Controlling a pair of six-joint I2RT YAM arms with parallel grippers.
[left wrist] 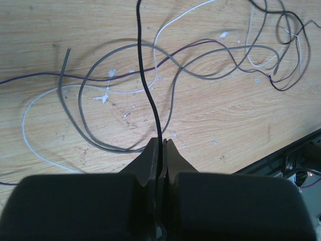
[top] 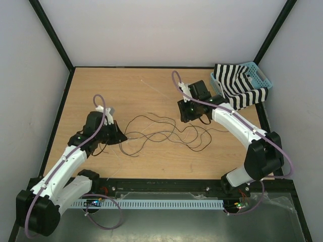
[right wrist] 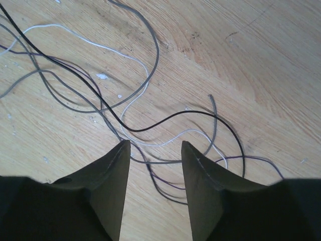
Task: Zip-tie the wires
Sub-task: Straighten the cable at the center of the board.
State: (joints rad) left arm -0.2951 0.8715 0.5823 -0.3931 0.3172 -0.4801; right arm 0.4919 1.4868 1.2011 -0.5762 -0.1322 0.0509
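Sprawling in loose loops over the wooden table [top: 101, 85], the wires [top: 161, 132] lie left of the blue basket [top: 260, 75] and nearer the arm bases. The left gripper [left wrist: 161, 146], far left of the basket, is pinched together on one black wire [left wrist: 142, 75]. The right gripper [right wrist: 155, 150], just left of the basket, hangs over the strands with its fingers spread apart.

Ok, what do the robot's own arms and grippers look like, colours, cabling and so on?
The left arm and right arm have white link shells with black joints and bases. A thick purple cable runs along each, looping free at the ends. The left gripper and right gripper are black, with smooth fingers tapering to points.
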